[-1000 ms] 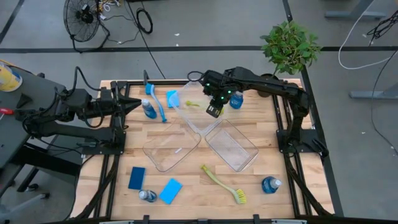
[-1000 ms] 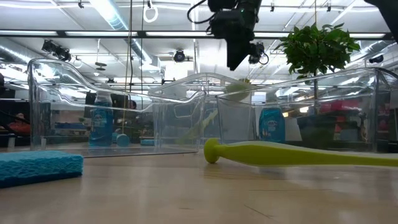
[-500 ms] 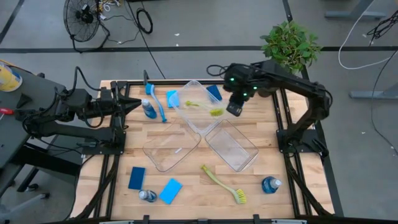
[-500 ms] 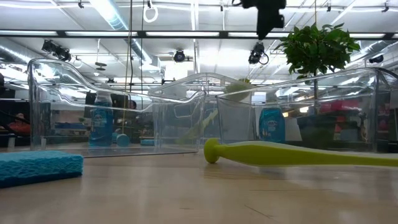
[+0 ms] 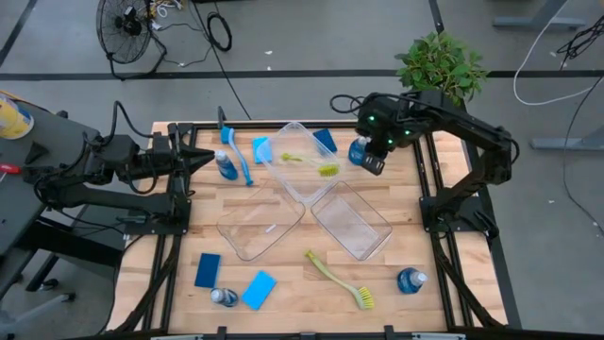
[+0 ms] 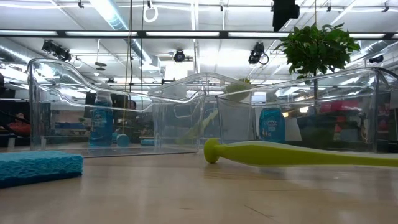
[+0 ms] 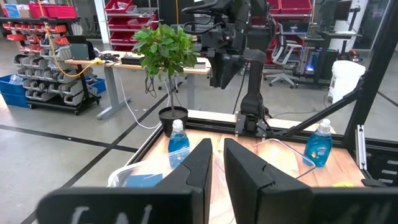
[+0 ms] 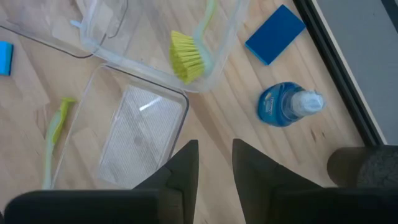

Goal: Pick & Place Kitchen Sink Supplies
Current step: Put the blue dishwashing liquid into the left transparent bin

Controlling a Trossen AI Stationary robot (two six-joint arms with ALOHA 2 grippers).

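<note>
while bristly yellow-green brush (image 5: 311, 163) lies in clear plastic bin (image 5: 294, 185), wood-slat table (image 5: 283, 269) shows.

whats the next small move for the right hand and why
Probably lower the right hand onto the blue bottle beside it. The hand is empty, fingers slightly apart, with the bottle upright on the table outside the bin that holds a yellow-green brush.
</note>
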